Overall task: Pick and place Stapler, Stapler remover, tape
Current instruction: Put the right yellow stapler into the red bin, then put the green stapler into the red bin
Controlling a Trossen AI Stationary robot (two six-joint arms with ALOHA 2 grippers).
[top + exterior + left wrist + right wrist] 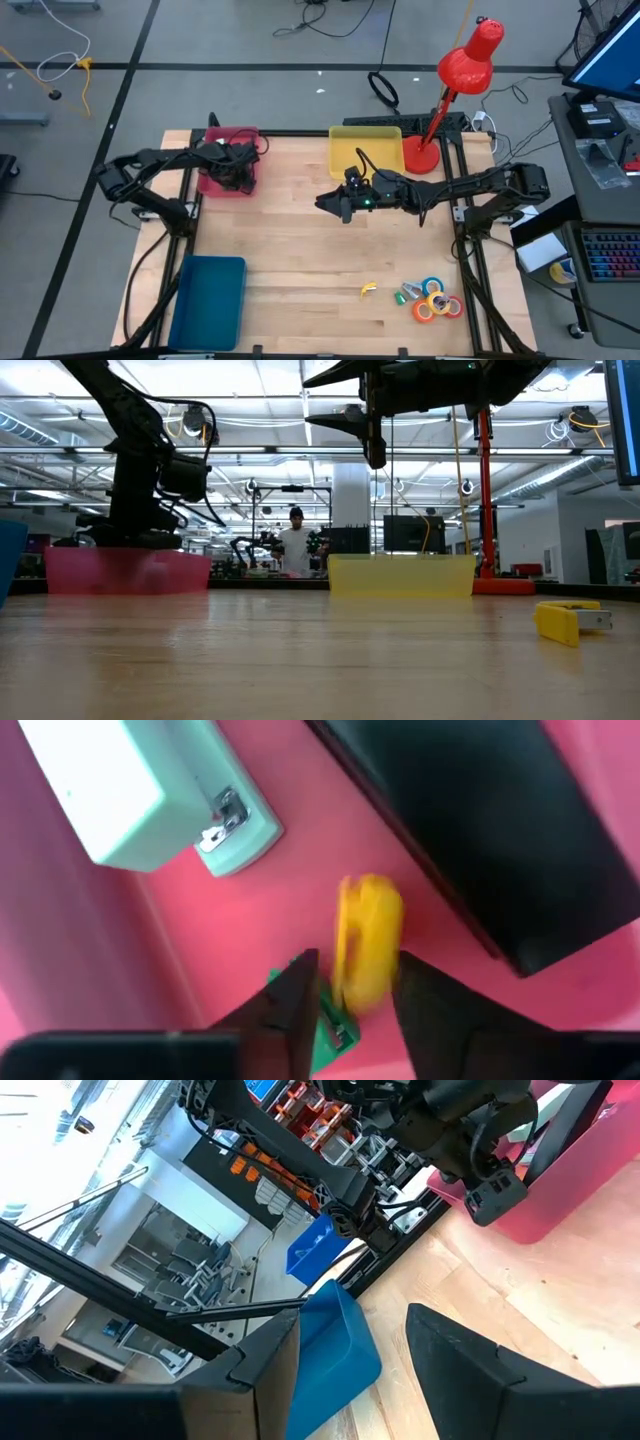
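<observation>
- We see a yellow staple remover [367, 942] between our left claw's [352, 1005] two fingers, down inside the pink tray [212, 180]. The fingers stand a little apart and we cannot tell if they press on it or have let go.
- It could stick to a finger and lift out with us if we go up too fast.
- A green thing [330, 1020] lies just under those fingers. We could bump it or pinch it by mistake.
- A pale stapler [150, 795] and a black stapler [500, 830] also lie in the pink tray. Our left claw could knock them if it swings sideways.
- Another yellow staple remover [367, 290] waits near the front of the table [300, 240]. It is small and could slip from a grip.
- The tape rolls [438, 300] sit close together at the front right, touching each other, with tiny green bits [407, 294] beside them. We could grab two at once or push them away.
- Our right claw [333, 205] hangs high over the middle of the table, fingers apart and holding nothing.
- The yellow tray [367, 152] and red lamp [455, 85] are near that arm. It could hit them when turning.
- The blue tray [208, 300] sits at the front left.
</observation>
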